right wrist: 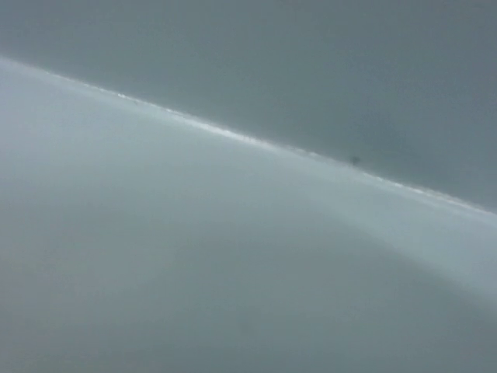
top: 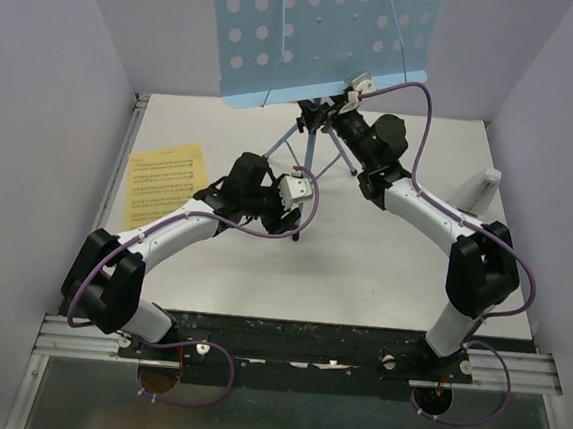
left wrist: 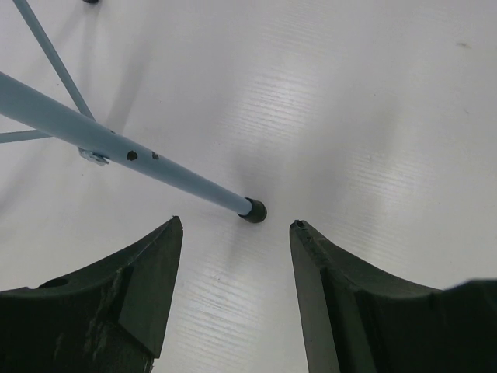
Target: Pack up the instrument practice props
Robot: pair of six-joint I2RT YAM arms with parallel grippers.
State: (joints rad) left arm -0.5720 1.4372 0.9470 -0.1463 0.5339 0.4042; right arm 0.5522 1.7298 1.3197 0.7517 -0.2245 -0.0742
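The light-blue music stand has its hole-punched desk point(top: 322, 37) at the back and thin tripod legs point(top: 312, 152) under it. My left gripper point(left wrist: 237, 225) is open over the table. The black-capped foot point(left wrist: 253, 210) of one blue leg point(left wrist: 116, 144) lies just beyond its fingertips, untouched. In the top view that gripper point(top: 296, 218) points down by the near leg. My right gripper point(top: 325, 116) is at the stand's neck below the desk, and its jaws are hidden. The right wrist view is filled by a blurred pale blue surface point(right wrist: 233, 256). Yellow sheet-music pages point(top: 163, 186) lie at the left. A whitish plastic piece point(top: 484, 192) stands at the right.
Pale walls point(top: 45, 103) close in the white table point(top: 362, 271) on the left, back and right. A metal rail point(top: 295, 351) with both arm bases runs along the near edge. Purple cables point(top: 426, 116) loop off both arms.
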